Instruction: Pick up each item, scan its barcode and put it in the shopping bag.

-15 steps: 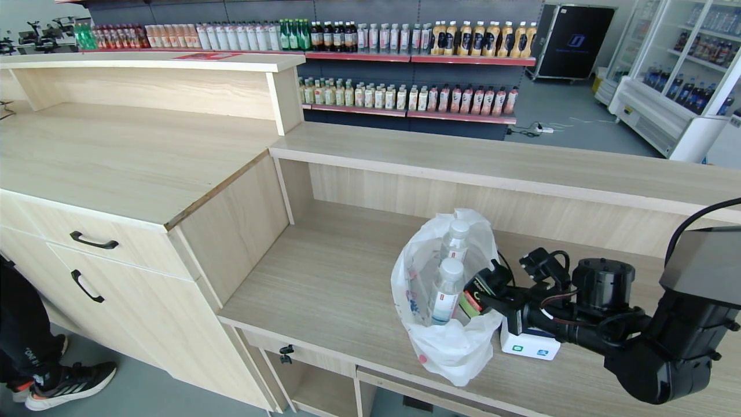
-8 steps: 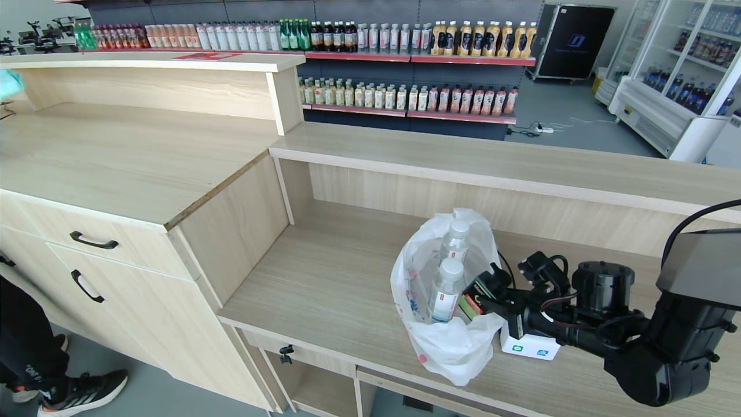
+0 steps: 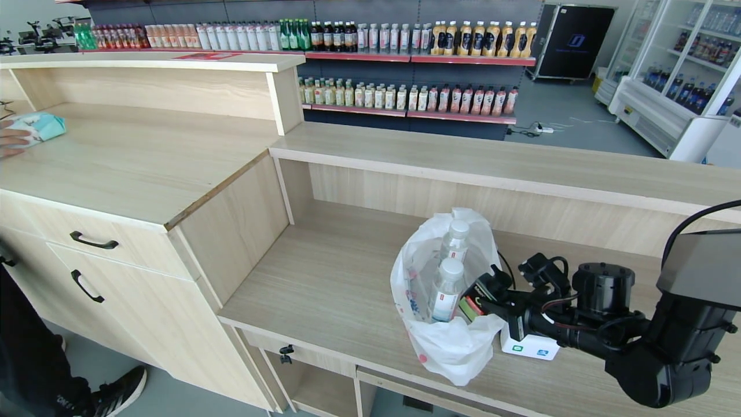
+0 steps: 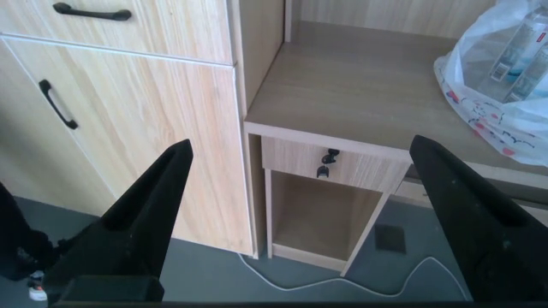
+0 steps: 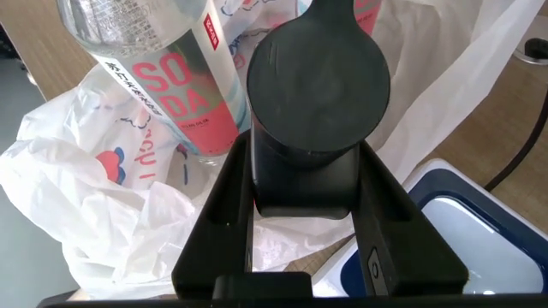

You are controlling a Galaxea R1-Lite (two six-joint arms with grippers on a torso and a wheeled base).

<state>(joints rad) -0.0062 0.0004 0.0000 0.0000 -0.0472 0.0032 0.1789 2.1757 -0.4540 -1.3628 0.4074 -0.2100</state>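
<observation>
A white shopping bag [image 3: 446,341] stands on the lower counter with two clear bottles [image 3: 447,289] upright inside. At the bag's mouth my right gripper [image 3: 476,295] is shut on a dark container [image 3: 470,304] with a green and red label. In the right wrist view its black round top [image 5: 317,77] sits between the fingers [image 5: 224,231], over the bag [image 5: 111,214] and beside a red-labelled bottle [image 5: 163,77]. My left gripper [image 4: 300,150] hangs open and empty, low in front of the counter's cabinet.
A white and blue scanner box [image 3: 529,346] lies on the counter right beside the bag. On the raised counter at far left, a person's hand [image 3: 11,142] rests on a teal packet [image 3: 37,126]. Drinks shelves stand behind the counter.
A person's hand has brought a teal packet onto the raised counter at far left. My right gripper has sunk slightly at the bag's mouth with the container in it.
</observation>
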